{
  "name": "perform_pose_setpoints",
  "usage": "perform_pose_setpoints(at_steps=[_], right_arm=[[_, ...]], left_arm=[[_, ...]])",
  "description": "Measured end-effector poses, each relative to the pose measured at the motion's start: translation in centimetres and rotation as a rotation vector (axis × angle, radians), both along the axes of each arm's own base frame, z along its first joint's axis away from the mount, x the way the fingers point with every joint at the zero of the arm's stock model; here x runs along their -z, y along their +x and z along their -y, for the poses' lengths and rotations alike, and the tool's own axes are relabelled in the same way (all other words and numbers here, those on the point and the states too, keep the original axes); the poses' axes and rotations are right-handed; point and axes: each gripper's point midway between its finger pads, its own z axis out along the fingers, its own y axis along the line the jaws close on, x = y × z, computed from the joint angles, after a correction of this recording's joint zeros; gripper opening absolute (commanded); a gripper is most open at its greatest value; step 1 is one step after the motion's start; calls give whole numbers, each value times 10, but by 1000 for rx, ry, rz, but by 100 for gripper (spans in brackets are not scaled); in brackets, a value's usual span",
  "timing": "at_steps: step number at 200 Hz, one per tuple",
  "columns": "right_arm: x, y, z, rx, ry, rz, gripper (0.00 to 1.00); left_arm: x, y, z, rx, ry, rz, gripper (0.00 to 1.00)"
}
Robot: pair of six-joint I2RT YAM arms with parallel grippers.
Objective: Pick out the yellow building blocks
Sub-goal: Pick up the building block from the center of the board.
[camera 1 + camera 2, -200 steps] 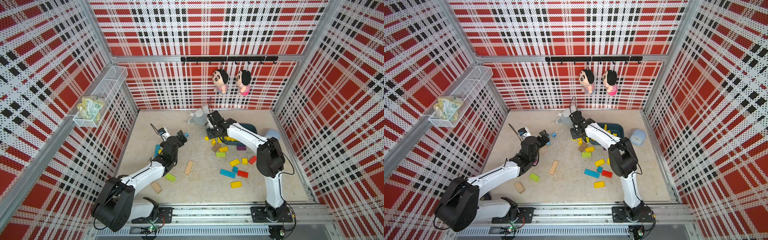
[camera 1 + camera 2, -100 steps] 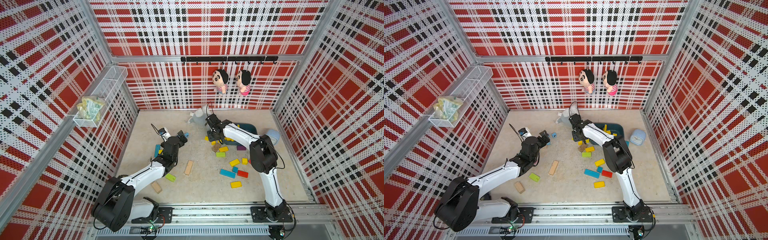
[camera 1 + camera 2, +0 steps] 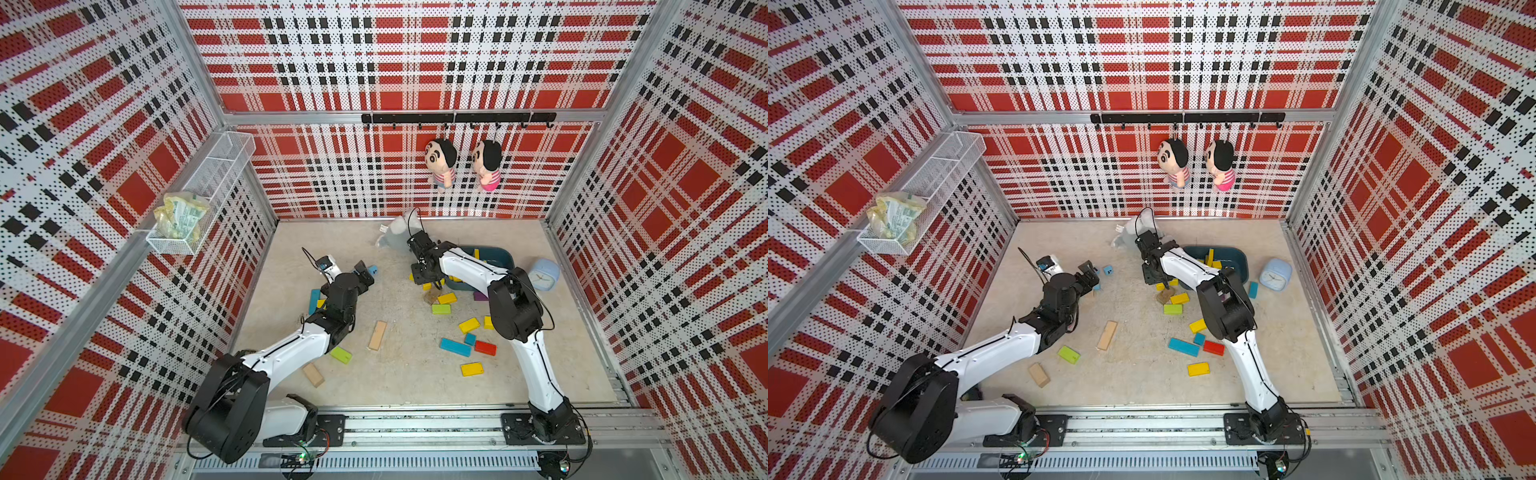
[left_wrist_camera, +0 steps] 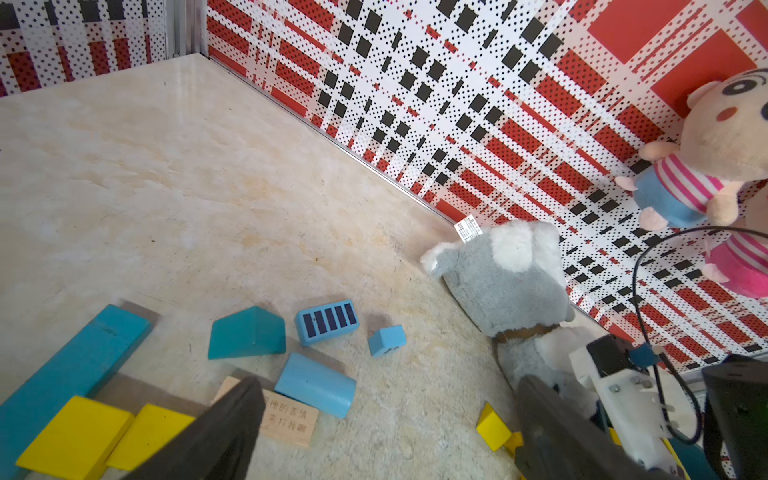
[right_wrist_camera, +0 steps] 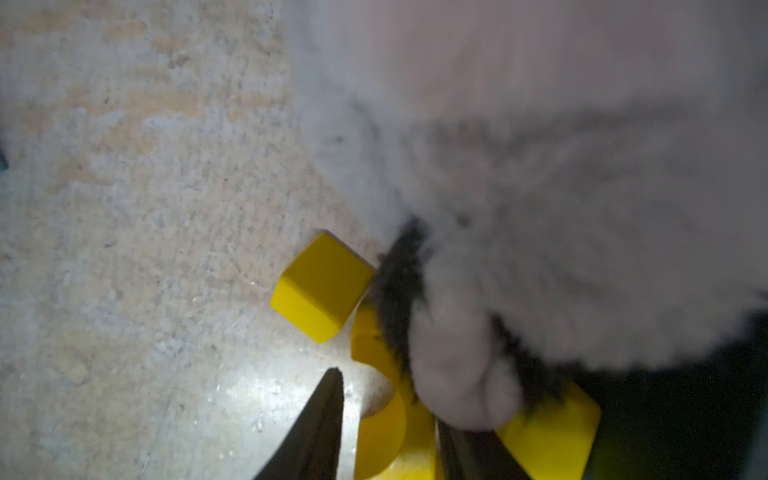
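Near the back of the tabletop, the right hand is pointing down just beside the dark blue bin and close to the grey plush toy. Seen from the right wrist, its two fingers are straddling a yellow arch block, one on each side. Whether they are already pinching it I cannot tell. A yellow cube is lying just beside the arch, touching the plush's fur.

Toward the left wall, the left hand is hovering with its fingers spread wide, gripping nothing. Below it, blue pieces and two yellow bricks are lying side by side on the tabletop.

More of the yellow building blocks are lying scattered in front of the bin among red, blue and lime-green bricks, one sitting nearest the front rail. Several yellow blocks are inside the bin.
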Motion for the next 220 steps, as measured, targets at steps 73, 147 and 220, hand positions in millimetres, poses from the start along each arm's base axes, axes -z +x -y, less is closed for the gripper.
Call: perform_pose_setpoints(at_steps=[73, 147, 220], right_arm=[[14, -1, 2, 8, -15, -21, 25], [9, 4, -2, 9, -1, -5, 6], [-12, -14, 2, -9, 47, 0, 4]], left_arm=[[0, 0, -1, -1, 15, -1, 97], [0, 0, -1, 0, 26, -2, 97], [0, 0, -2, -4, 34, -2, 97]])
